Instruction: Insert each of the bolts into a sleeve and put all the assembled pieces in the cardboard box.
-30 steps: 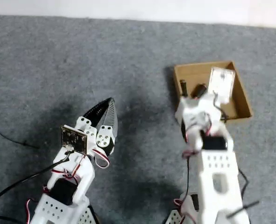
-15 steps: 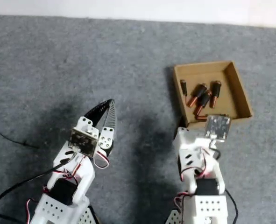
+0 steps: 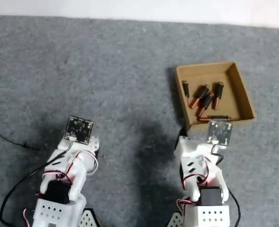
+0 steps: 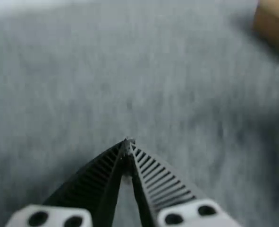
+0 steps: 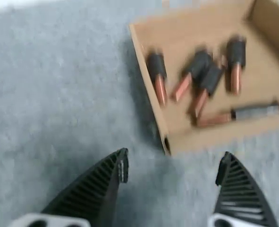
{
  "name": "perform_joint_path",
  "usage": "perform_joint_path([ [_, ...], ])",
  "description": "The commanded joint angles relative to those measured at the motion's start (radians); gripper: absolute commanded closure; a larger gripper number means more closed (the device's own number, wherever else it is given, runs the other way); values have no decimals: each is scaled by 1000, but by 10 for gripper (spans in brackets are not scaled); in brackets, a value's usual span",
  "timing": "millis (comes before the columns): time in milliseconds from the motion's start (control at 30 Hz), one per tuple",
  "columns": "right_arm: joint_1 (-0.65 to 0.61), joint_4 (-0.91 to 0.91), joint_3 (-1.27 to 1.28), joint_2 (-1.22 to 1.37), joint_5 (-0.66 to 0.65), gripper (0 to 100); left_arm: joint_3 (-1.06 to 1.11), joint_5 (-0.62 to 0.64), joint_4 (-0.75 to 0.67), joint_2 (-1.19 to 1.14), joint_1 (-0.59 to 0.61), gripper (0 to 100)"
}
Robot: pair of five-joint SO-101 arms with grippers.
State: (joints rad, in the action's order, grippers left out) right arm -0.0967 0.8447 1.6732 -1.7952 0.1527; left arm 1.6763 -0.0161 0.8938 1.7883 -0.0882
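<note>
High view: we are looking down on a grey desk [image 3: 130,61]; the cardboard box [image 3: 237,101] is sitting on it toward the far right; five assembled pieces [image 3: 199,97] are lying inside it, four grouped from the left wall to the middle and one along the near wall; the left arm [image 3: 66,179] and the right arm [image 3: 203,179] are standing side by side at the near edge, with the right arm's wrist just short of the box's near wall.

Left wrist view: the left jaws are pressing tip to tip with nothing between them, hanging over the grey desk; a blurred brown corner of the box is showing well off.

Right wrist view: the right jaws are standing wide apart and gripping nothing, their tips over the desk just in front of the box's near wall; copper-coloured bolts [image 5: 161,90] are sticking out of dark sleeves [image 5: 156,64] inside the box.
</note>
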Motion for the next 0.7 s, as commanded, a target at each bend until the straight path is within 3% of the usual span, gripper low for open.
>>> perform_joint_path([
  [0,10,194,134,7,2,721,19,-3,222,8,10,993],
  [133,12,387,131,-10,2,721,19,-3,325,8,13,993],
  [267,12,398,133,-45,2,721,21,-5,422,8,16,993],
  [667,21,398,131,-42,3,721,21,0,425,8,87,993],
])
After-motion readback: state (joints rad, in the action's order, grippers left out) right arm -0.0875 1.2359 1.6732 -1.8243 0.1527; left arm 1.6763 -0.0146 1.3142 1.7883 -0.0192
